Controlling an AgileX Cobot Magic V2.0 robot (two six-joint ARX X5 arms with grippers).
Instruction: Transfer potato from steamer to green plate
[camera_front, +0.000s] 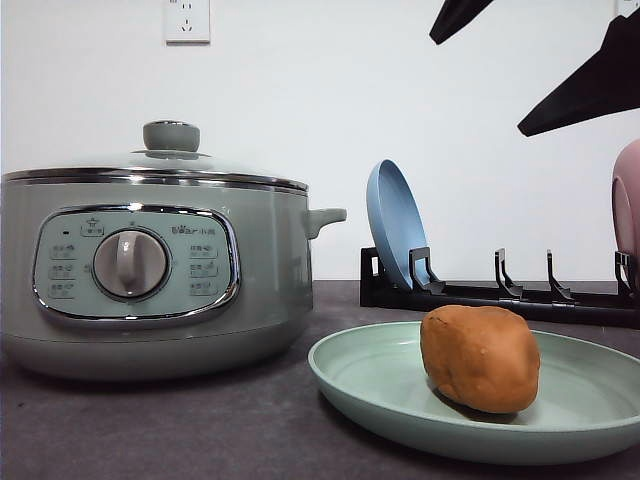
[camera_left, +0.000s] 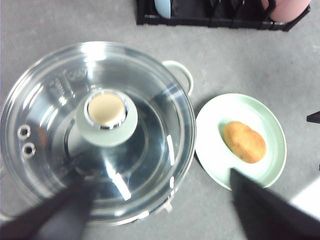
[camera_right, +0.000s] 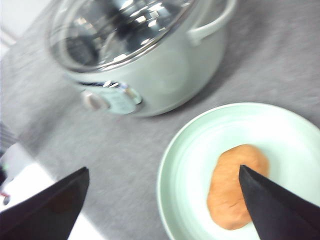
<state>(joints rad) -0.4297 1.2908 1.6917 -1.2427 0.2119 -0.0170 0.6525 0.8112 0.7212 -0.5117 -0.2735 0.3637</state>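
On the left of the bench, the steamer is sitting with its glass lid closed and its knob upright in the centre. The left hand is hovering above that lid, its two dark fingers spread wide and gripping nothing.

Just right of the steamer, close beside it but not touching, the green plate is lying flat, and the potato is resting on it, a little off centre toward the far-right side. Judging from this, the transfer itself is looking finished.

Behind the plate, a black rack is holding a blue plate on edge, and a pink dish is leaning at its right end.

The right hand is hanging over the green plate, its fingers wide apart and empty; in the front view they are showing as dark tips at the upper right, well above the potato.

The remaining risk is lying in the retreat. One right finger is sitting directly over the potato in the wrist view, so a low sideways withdrawal could be nudging the lumpy potato into rolling toward the shallow rim. The left hand, dropping at all, could be knocking the knob and shifting the lid.
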